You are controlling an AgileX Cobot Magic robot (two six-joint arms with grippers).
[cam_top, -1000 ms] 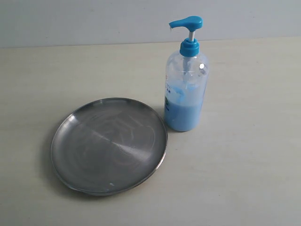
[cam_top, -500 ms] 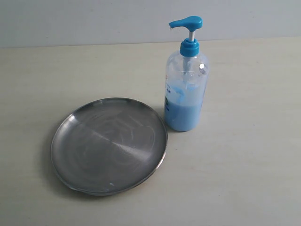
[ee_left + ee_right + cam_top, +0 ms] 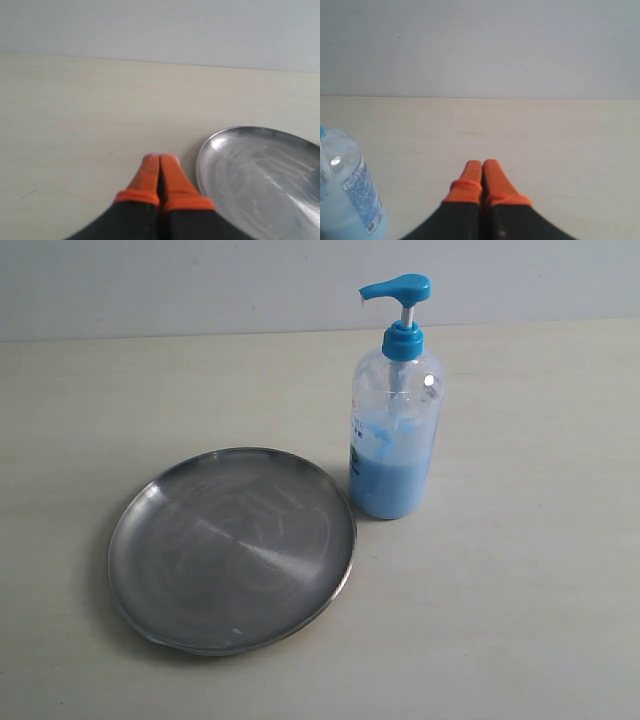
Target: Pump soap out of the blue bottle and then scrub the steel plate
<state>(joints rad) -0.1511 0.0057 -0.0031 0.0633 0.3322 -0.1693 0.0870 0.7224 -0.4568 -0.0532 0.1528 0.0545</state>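
Zero movement over the last second: left end effector and right end effector stay pinched closed, empty. The bottle stands just right of the plate; pumping hasn't started.

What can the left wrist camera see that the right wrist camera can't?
Only the left wrist view shows the steel plate, beside the shut left gripper. Only the right wrist view shows the blue bottle with its printed label, off to one side of the shut right gripper. Both show orange fingertips pressed together, the pale table and the grey wall behind.
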